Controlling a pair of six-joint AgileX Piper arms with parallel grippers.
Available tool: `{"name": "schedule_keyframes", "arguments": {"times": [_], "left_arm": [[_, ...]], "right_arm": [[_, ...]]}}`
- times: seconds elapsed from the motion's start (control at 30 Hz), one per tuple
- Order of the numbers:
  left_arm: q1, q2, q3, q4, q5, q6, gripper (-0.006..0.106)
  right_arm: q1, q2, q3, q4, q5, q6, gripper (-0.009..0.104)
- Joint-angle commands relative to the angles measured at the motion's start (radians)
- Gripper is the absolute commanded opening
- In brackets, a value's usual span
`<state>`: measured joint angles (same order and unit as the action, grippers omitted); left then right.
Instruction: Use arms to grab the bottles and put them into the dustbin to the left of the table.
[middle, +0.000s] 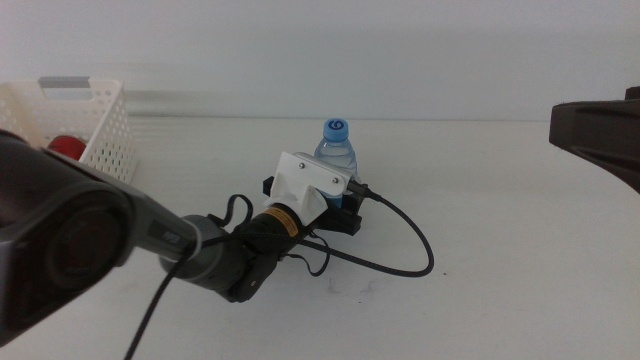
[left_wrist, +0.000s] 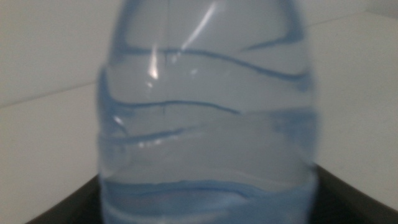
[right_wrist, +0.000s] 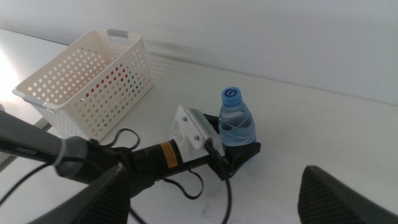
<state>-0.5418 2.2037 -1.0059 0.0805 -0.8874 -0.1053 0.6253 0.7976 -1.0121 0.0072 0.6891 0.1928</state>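
Left gripper (middle: 345, 205) low over plain white tabletop (middle: 500, 220), its dark jaws on either side of small clear water bottle with blue cap (middle: 337, 147); bottle upright near table's middle, filling left wrist view (left_wrist: 205, 118). Jaws do not press bottle, just flank it. White perforated plastic basket with grey rim strip (middle: 85, 115) at table's far left, red can (middle: 66, 146) showing through its wall. Right gripper (right_wrist: 217, 199) raised at right side, jaws spread wide, holding nothing.
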Motion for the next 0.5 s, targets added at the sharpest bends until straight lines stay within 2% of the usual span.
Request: {"name": "schedule_keyframes", "arguments": {"times": [0.0,0.17,0.23,0.33,0.37,0.47], "left_arm": [[0.001,0.037,-0.046,-0.002,-0.014,-0.009,0.094],[0.001,0.093,-0.116,-0.010,-0.010,-0.036,0.093],[0.001,0.094,-0.119,-0.045,0.011,-0.061,0.086],[0.003,0.034,-0.110,-0.054,0.127,-0.059,0.054],[0.003,-0.009,-0.099,-0.054,0.205,-0.056,0.039],[0.001,-0.182,-0.083,-0.043,0.637,-0.061,0.000]], "right_arm": [[0.002,-0.005,0.004,-0.007,-0.005,-0.002,0.091],[0.002,-0.005,0.004,-0.007,-0.005,-0.002,0.091],[0.002,-0.005,0.004,-0.007,-0.007,-0.002,0.091],[0.002,-0.005,0.004,-0.007,-0.007,-0.002,0.091],[0.002,-0.005,0.004,-0.007,-0.007,-0.002,0.091],[0.002,-0.005,0.004,-0.007,-0.007,-0.002,0.091]]}}
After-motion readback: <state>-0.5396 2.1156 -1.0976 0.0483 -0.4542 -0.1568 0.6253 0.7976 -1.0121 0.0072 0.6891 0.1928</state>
